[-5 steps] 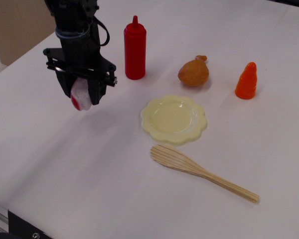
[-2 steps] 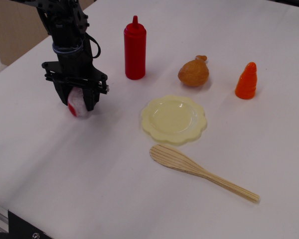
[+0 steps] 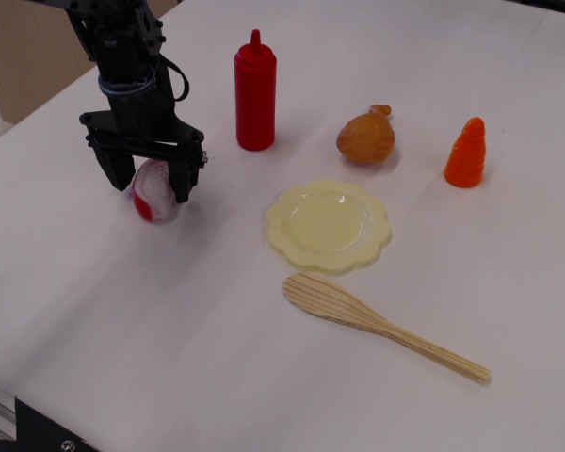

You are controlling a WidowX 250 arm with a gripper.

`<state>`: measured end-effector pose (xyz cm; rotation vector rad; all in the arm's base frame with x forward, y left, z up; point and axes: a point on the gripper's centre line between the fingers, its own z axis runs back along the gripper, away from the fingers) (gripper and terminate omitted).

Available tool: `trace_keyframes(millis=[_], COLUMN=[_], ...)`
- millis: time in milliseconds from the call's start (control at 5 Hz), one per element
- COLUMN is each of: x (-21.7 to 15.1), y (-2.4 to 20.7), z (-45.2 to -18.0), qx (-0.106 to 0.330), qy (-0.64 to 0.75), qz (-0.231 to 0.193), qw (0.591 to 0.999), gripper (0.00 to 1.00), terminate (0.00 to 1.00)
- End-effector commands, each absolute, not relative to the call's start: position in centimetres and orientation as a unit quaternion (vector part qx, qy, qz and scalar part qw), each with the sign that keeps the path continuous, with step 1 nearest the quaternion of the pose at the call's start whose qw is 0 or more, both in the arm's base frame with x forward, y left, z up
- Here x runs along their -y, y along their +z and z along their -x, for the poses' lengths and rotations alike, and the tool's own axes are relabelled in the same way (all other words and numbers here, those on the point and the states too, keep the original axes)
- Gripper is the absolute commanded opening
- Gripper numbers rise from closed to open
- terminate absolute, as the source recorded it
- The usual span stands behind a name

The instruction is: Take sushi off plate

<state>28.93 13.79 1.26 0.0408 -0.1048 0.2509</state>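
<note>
Locate the gripper [image 3: 151, 181] at the upper left of the table [image 3: 169, 330]. Its two black fingers [image 3: 181, 179] point down and stand spread, one on each side of the sushi [image 3: 154, 192]. You cannot tell from this view whether either finger touches the sushi.

Locate the sushi between those fingers. It rests on the table surface, white body up, red band along its lower left edge. It lies well apart from the plate [image 3: 377, 247], to the plate's left.

Note the plate near the middle of the table. It is pale yellow with a scalloped rim and carries nothing.

Note the remaining items:
- Bottle [image 3: 255, 91]: red, upright, behind the plate and to the right of the gripper.
- Drumstick [image 3: 366, 137]: brown, just behind the plate's far rim, not touching it.
- Carrot [image 3: 466, 153]: orange, upright, to the right of the drumstick.
- Spatula [image 3: 377, 323]: wooden, lying flat in front of the plate, blade toward the left, handle running to the lower right.
</note>
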Motion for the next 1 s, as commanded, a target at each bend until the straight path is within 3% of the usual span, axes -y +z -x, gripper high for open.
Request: trace_keyframes(millis=[0, 400, 600, 800], x=[-13.1, -9.7, -9.7, -9.7], y=[6.4, 10.6, 10.6, 10.6], z=[-28.2, -27.7, -27.7, -27.7], qx=[0.105, 0.134, 0.134, 0.134], qy=[0.125, 0.09, 0.09, 0.09], qz=[-0.06, -0.057, -0.057, -0.057], qw=[0.985, 0.985, 0.985, 0.985], gripper=[1.0, 1.0, 1.0, 1.0], terminate=[0.0, 0.0, 0.0, 1.0])
